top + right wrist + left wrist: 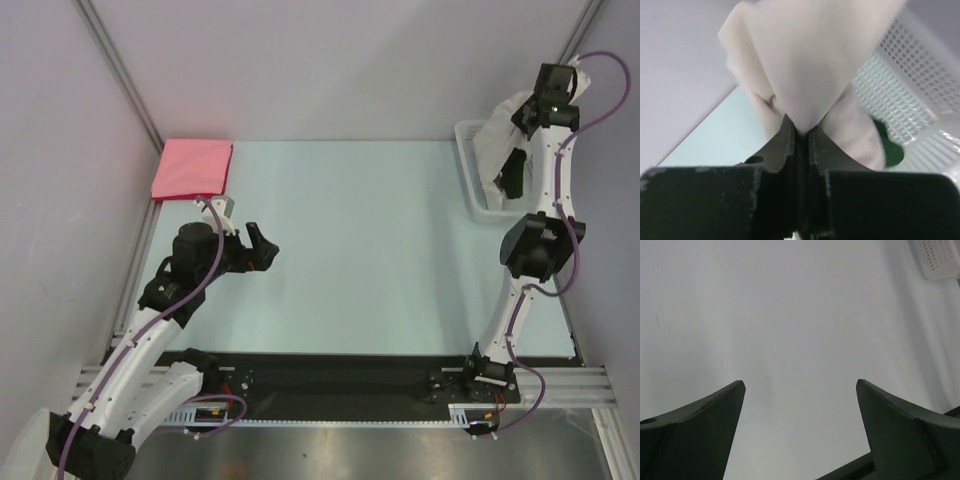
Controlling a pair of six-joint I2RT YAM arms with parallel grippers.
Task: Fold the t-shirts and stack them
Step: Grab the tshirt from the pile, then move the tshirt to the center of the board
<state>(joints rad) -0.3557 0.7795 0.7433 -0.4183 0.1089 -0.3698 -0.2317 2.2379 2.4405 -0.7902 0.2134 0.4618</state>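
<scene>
A cream shirt [497,140] with dark green parts hangs bunched over the white mesh basket [466,160] at the back right. My right gripper [802,127] is shut on a pinch of its cream cloth [805,55], which drapes down from the jaws; in the top view that gripper [527,112] sits high above the basket. The pink-red shirt [192,169] lies folded square at the table's back left corner. My left gripper [262,246] hovers open over bare table just in front of it, holding nothing, its fingers [715,410] spread wide.
The basket's mesh wall [910,75] stands close behind the held cloth, with a dark green patch [887,142] showing low inside it. The pale blue table [350,250] stretches between both arms. Grey walls enclose the left, back and right.
</scene>
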